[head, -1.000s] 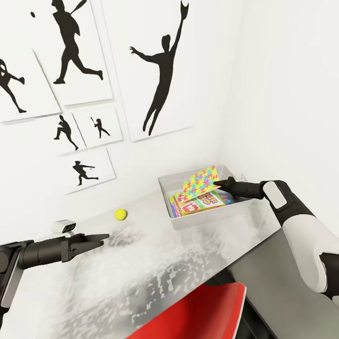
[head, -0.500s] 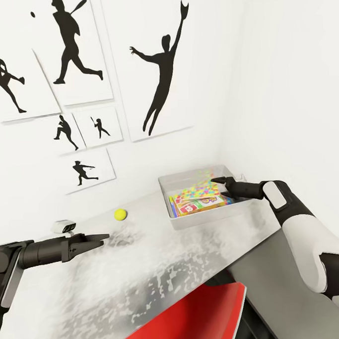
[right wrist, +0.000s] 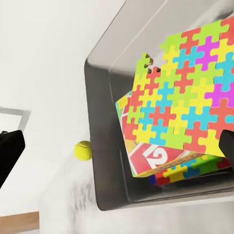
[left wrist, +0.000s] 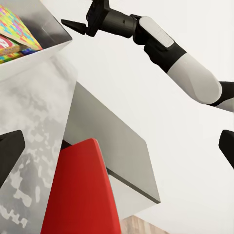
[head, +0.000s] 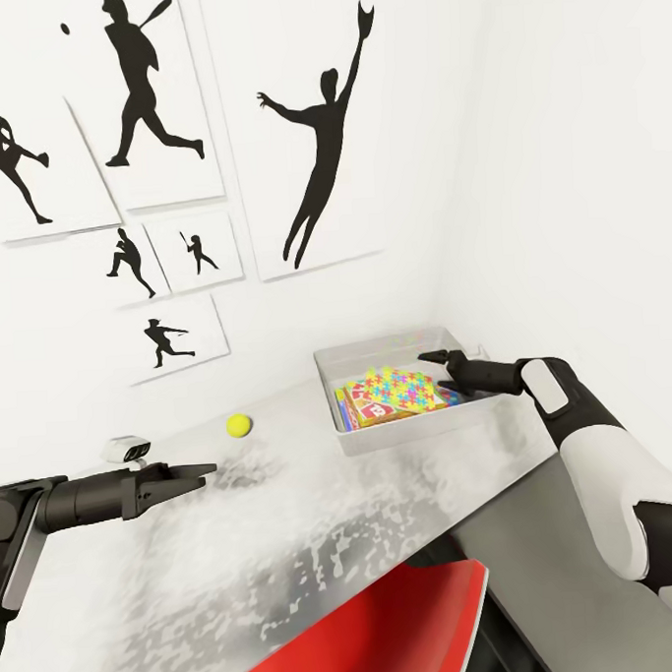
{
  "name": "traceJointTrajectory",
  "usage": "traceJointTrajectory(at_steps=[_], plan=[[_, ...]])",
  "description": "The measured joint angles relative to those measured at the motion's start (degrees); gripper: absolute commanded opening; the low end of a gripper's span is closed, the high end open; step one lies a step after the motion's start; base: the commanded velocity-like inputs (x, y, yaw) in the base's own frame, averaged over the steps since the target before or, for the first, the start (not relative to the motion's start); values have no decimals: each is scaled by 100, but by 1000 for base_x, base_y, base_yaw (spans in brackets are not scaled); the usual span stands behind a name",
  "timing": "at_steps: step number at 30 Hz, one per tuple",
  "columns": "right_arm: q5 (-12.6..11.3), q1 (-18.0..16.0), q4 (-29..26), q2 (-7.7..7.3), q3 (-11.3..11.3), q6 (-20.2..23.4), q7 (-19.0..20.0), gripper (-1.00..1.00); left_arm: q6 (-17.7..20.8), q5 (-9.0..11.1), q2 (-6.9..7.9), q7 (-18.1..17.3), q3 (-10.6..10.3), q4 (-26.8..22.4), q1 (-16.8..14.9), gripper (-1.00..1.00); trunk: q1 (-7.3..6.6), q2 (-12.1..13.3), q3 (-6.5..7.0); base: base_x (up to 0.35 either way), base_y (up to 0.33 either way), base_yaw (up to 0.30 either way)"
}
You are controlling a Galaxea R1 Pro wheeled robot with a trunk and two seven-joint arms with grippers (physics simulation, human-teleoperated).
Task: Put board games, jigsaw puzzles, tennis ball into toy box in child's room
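Toy box (head: pixel 349 356) — a shallow pale grey bin — sits on the counter (head: pixel 317 534) in the corner where two white walls meet. Inside it lies a stack of flat boxes, with a jigsaw puzzle (head: pixel 403 388) of bright interlocking pieces on top, resting at a slight slant because it sits on uneven boxes beneath. Under it peeks a red-and-white game box (right wrist: pixel 156 158).

Right claw (head: pixel 435 364) hovers just above the toy box's far side, its fingers spread apart and gripping nothing — it looks to have let the puzzle go into the bin.

Tennis ball (head: pixel 239 425), yellow-green, sits on the counter well apart from the toy box, toward the wall; it seems to be the last toy outside.

Left claw (head: pixel 198 472) reaches over the counter near the ball, narrow-looking, though whether it is closed I cannot tell. A red chair (head: pixel 391 629) is tucked under the counter.
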Motion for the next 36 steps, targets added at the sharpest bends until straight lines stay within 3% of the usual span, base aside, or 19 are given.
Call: traceJointTrajectory(at_steps=[12, 31, 36], plan=[[-7, -17, -591, 33, 22, 22, 12, 100, -17, 27, 2, 1, 16, -2, 2, 100, 1, 0, 20, -20, 0, 100], [62, -18, -636, 51, 29, 7, 2, 100, -18, 14, 3, 1, 11, -3, 2, 100, 2, 1, 102, -236, 76, 255], [65, -17, -639, 71, 36, 1, 0, 100, -18, 25, 4, 0, 9, -1, 0, 100, 1, 1, 106, -118, 106, 75]])
